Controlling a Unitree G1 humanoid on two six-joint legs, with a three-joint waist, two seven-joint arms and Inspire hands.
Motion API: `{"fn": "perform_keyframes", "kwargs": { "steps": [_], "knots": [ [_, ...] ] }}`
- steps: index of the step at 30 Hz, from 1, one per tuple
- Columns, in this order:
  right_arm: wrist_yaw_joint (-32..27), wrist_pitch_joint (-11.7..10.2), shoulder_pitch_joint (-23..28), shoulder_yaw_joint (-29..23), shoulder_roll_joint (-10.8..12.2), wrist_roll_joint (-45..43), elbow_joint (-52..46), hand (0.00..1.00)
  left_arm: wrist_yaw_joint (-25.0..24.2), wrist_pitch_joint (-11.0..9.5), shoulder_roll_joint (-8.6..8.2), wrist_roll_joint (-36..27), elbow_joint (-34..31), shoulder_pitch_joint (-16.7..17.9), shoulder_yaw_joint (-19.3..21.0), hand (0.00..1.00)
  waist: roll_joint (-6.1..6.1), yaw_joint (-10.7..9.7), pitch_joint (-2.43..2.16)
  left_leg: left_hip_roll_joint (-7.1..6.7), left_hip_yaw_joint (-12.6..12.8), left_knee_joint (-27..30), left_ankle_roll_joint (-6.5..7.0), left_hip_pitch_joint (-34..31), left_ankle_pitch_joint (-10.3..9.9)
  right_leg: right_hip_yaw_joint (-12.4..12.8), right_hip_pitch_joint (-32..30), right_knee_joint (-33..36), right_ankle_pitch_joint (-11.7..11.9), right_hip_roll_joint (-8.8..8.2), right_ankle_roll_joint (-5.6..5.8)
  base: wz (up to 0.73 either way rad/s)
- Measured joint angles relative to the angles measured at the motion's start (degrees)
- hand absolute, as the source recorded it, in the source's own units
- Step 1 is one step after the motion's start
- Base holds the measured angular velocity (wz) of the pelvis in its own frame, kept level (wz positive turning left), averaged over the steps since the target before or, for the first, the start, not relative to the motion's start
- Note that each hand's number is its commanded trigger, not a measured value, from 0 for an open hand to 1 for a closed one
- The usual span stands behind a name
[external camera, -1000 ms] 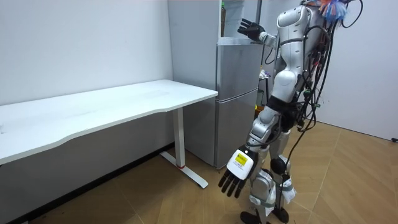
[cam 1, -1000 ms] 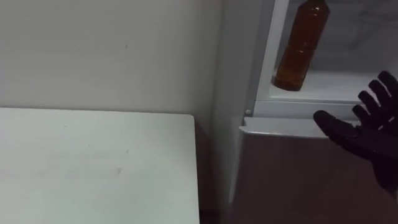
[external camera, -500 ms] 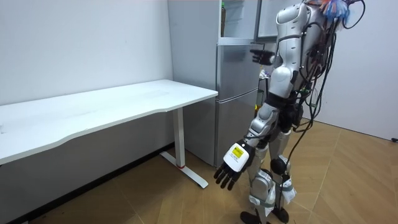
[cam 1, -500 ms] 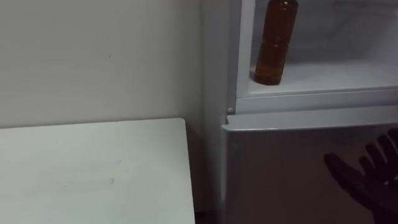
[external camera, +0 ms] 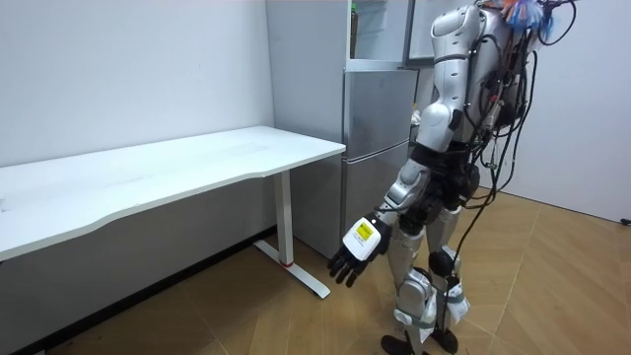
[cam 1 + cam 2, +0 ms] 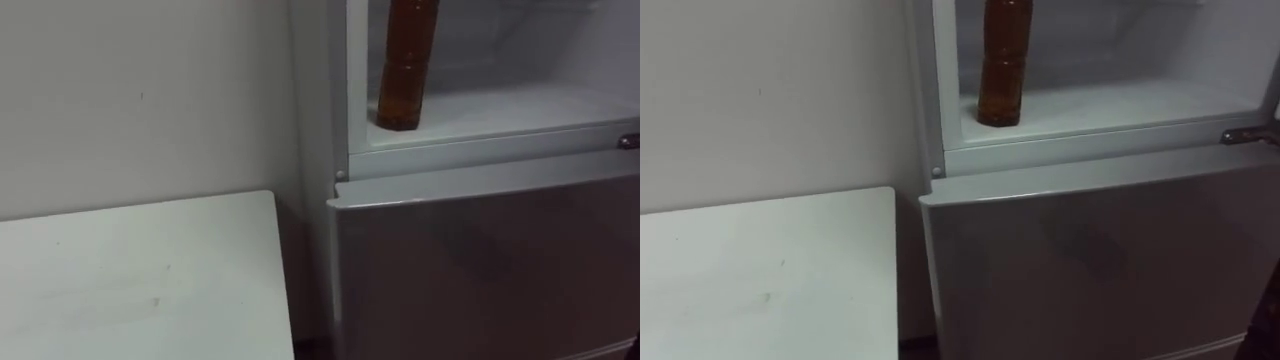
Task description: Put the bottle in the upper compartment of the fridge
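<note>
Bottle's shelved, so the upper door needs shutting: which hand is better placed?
Right, probably. The bottle stands inside the upper fridge, whose hinge sits on the robot's right; the right hand is out of view. The left hand hangs low, away from the fridge.

One brown bottle (image 6: 404, 70); one fridge (image 6: 480, 260), two compartments; one white table (image 6: 130, 280).

bottle (image 6: 402, 70) in upper fridge (image 6: 520, 105), at its left | table (image 6: 140, 270) left of both
</note>
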Motion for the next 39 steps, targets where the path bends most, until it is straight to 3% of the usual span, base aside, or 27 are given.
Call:
{"fn": "perform_keyframes", "kwargs": {
  "steps": [7,18,26,32,39],
  "knots": [
    [-0.7,0.1,2.0,0.0,0.9,-2.2,15.6,0.0,0.1,-1.5,-0.46,-1.8,0.1,-1.2,0.0,0.0,0.01,-0.2,0.03,-0.05,0.0,-0.3,0.01,0.2,0.0,0.6,-0.1,0.1,-0.1,0.06,0.03,-0.04],
    [-0.3,0.8,0.1,-4.2,1.0,3.0,24.6,0.0,0.2,-1.6,-0.2,-1.9,-0.7,0.0,1.3,0.0,-0.31,-1.7,0.07,-0.11,0.0,-0.6,-0.07,1.2,-0.2,0.6,0.7,0.1,-0.4,0.04,0.06,0.0],
    [-3.4,0.8,-1.0,-11.8,0.5,12.8,23.2,0.0,0.2,-1.5,0.35,-1.9,-0.7,0.3,1.3,0.0,-0.78,-2.0,0.17,-0.15,0.0,-0.6,-0.06,1.3,-0.2,0.5,0.8,0.2,-0.5,-0.01,0.16,0.0],
    [-6.4,0.7,-2.2,-15.9,0.3,16.3,19.4,0.0,-0.3,-1.5,1.09,-1.7,-0.7,0.8,3.3,0.0,-2.29,-3.3,0.18,-0.22,0.0,-0.7,-0.13,1.5,-0.3,1.1,0.3,1.3,-1.2,0.0,0.1,-0.01],
    [-15.9,-0.2,-0.7,-20.8,-1.3,16.3,8.4,0.0,-0.5,-1.4,1.71,-1.7,-3.6,2.0,5.7,0.0,-3.25,-3.6,0.29,-0.35,-0.1,-0.8,-0.19,1.0,-0.4,1.2,-0.6,2.0,-1.6,-0.11,0.1,-0.01]
  ]
}}
